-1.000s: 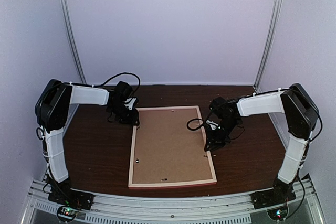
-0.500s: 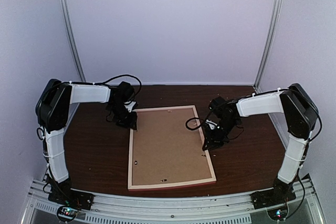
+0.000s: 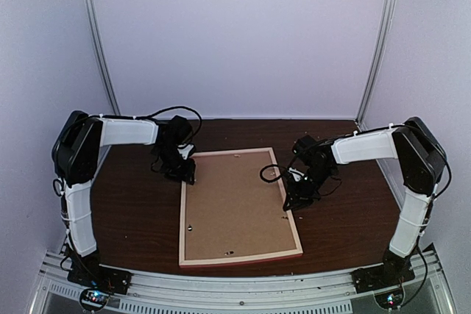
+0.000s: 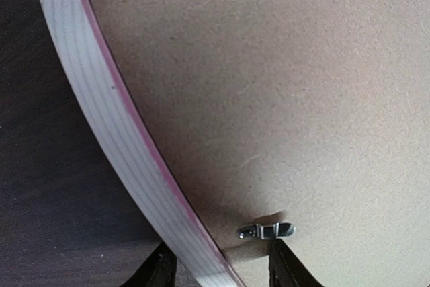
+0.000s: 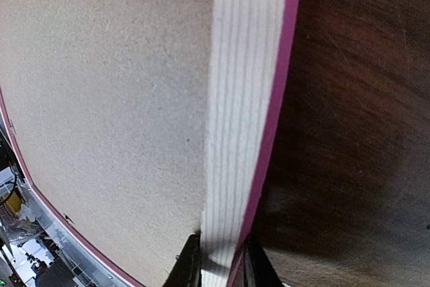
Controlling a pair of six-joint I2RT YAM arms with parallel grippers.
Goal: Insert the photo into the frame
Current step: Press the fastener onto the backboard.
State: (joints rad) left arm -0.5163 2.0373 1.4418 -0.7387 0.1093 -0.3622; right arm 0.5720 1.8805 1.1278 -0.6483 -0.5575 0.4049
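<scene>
The frame (image 3: 239, 258) lies face down on the dark table, its pale wood back edges and pink moulding around a brown backing board (image 3: 235, 204). My left gripper (image 3: 185, 176) is open at the left rail near the far corner. In the left wrist view the gripper (image 4: 222, 267) straddles the frame rail (image 4: 114, 132), with one finger on the table side and the other on the board by a small metal clip (image 4: 265, 231). My right gripper (image 3: 289, 204) is shut on the right rail; in the right wrist view the gripper (image 5: 218, 263) pinches the frame rail (image 5: 242, 99) from both sides. The photo is hidden.
White booth walls close in the table at the back and on both sides. A metal rail (image 3: 243, 284) with the arm bases runs along the near edge. Dark wooden tabletop (image 3: 132, 218) shows on either side of the frame.
The left gripper has shifted slightly nearer along the frame's left rail. The frame's far end has swung a little to the left, with the right gripper still on it.
</scene>
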